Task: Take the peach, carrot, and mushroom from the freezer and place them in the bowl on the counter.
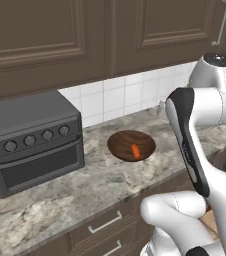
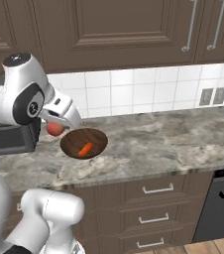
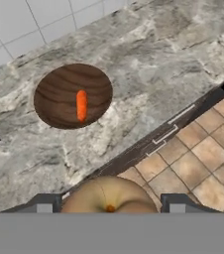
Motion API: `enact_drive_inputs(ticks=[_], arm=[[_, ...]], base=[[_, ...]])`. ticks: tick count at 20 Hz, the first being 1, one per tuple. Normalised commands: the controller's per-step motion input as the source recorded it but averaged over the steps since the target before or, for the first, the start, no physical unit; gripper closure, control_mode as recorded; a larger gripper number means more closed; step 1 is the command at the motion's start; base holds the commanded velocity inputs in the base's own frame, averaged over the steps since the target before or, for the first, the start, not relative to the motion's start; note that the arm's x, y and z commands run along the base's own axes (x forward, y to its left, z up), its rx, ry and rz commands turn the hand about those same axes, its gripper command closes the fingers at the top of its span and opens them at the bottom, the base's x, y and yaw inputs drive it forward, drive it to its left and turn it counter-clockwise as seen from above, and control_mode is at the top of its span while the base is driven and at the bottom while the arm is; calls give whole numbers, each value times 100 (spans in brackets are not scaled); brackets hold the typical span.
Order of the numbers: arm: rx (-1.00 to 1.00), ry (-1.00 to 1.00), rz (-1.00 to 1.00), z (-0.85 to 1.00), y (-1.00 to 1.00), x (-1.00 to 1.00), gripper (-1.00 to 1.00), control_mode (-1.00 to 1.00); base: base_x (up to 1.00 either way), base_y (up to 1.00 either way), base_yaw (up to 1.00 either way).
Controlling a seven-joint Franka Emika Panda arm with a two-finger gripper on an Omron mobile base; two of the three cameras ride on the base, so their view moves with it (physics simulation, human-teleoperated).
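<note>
The dark brown wooden bowl [image 1: 131,145] [image 2: 84,143] [image 3: 73,95] sits on the marbled counter [image 1: 60,192] [image 2: 153,144] [image 3: 153,64]. The short orange carrot [image 1: 135,151] [image 2: 85,149] [image 3: 82,105] lies inside it. My gripper [image 2: 55,130] [image 3: 109,204] is shut on the peach [image 2: 54,129] [image 3: 109,197], red in the right base view and orange-yellow between the finger tips in the hand view. It hangs just left of the bowl in the right base view, near the counter's front edge. The mushroom and the freezer are out of view.
A dark grey toaster oven [image 1: 32,142] stands on the counter left of the bowl. Brown wall cabinets [image 2: 124,30] hang above the tiled backsplash. Drawers with silver handles [image 2: 157,189] run below, a black appliance [image 2: 219,208] at the right. Tiled floor [image 3: 198,163] lies beneath.
</note>
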Motion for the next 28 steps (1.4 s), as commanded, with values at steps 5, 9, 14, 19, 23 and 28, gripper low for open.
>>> enact_drive_inputs(ticks=[5, 9, 14, 19, 23, 28], arm=[[-1, 7, 25, -93, 42, 100, 100, -100], [-10, 10, 5, -72, 69, 96, 100, -100], [-3, 1, -3, -40, 25, 84, 100, -100], [0, 1, -4, -51, 26, 92, 100, -100], [0, 5, -7, -74, 11, 51, 100, -100], [0, 1, -4, -56, 0, 64, 100, -100]], base=[[0, 0, 0], [0, 0, 0], [0, 0, 0], [0, 0, 0], [0, 0, 0], [0, 0, 0]])
